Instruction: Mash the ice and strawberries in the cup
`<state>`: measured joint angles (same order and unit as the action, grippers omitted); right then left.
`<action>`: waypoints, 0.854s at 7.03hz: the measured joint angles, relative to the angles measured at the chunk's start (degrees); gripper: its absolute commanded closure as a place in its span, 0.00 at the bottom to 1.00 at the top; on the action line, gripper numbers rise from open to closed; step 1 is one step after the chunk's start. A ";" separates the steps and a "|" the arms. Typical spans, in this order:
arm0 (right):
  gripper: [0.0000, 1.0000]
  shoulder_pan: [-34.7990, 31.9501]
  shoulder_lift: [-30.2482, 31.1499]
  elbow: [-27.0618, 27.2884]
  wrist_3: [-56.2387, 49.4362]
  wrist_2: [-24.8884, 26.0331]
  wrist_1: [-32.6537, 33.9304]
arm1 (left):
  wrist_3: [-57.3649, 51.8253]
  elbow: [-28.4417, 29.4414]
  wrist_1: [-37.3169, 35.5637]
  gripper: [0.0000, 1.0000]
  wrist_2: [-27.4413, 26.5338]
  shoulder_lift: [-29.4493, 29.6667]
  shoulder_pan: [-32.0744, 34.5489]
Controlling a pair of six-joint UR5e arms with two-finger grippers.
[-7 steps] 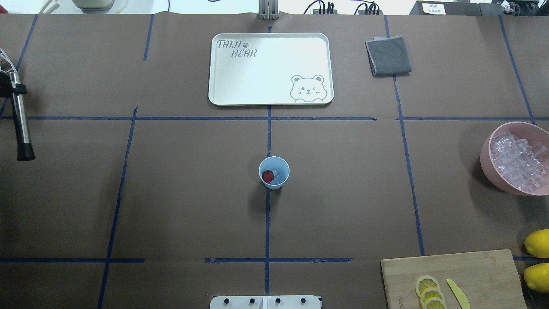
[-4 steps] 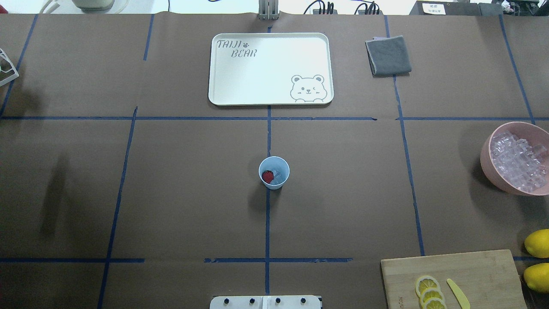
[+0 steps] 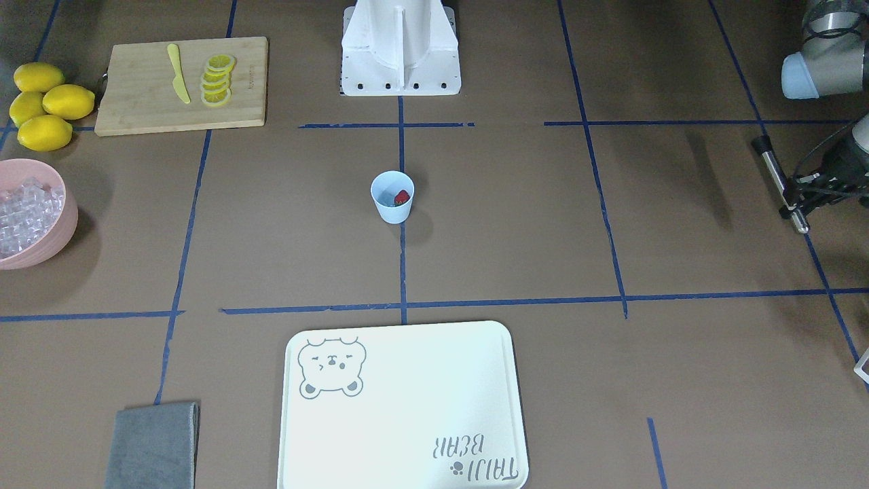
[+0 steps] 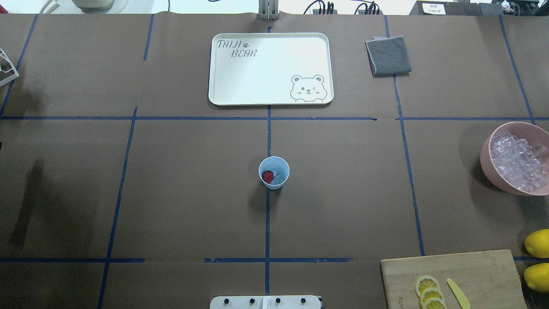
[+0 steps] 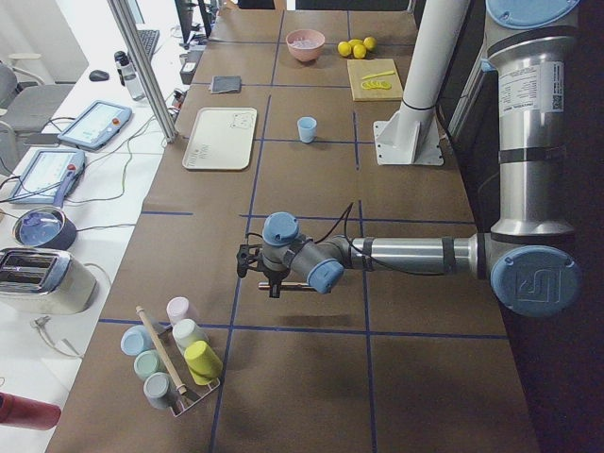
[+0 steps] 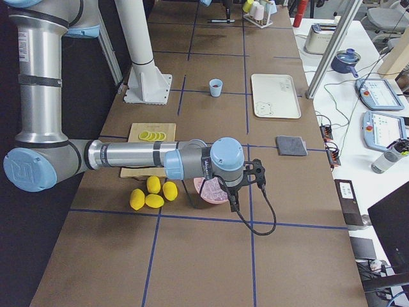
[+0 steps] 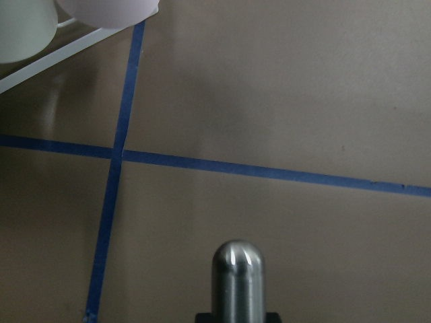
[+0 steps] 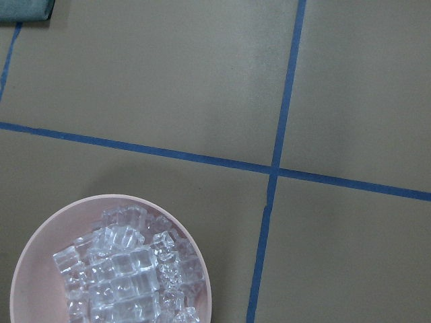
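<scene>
The cup (image 3: 392, 210), strawberry (image 4: 267, 176) and ice (image 4: 278, 176) inside, stands mid-desk (image 4: 193, 193), well apart from the left fingers (image 3: 793, 202), which clasp the muddler (image 3: 774, 170).

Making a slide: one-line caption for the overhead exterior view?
Pale blue cup holding a strawberry and ice, mid-table; white tray beyond.

Brown-papered table (image 4: 171, 193), blue tape grid (image 4: 334, 118): cup (image 4: 274, 172) at centre, tray (image 4: 270, 68) beyond it, grey cloth (image 4: 388, 55), pink bowl (image 4: 486, 165), cutting board (image 4: 480, 270), lemons (image 4: 537, 243) to right.
</scene>
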<state>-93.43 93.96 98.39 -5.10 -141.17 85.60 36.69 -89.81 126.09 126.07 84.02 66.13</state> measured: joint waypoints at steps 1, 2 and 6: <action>0.01 0.00 -0.04 0.16 0.00 -0.26 0.00 | -2.71 0.23 -1.36 1.00 -1.70 -0.06 -1.21; 0.01 0.00 -0.01 0.51 0.01 -0.36 0.00 | -4.28 0.33 -2.18 1.00 -2.59 -0.14 -1.67; 0.01 -0.01 0.45 2.36 0.01 -0.40 0.49 | -4.85 1.49 -3.14 1.00 -4.52 -0.85 -2.18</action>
<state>-93.44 94.41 100.75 -5.10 -141.58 86.09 31.84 -88.32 122.96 121.55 83.17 63.95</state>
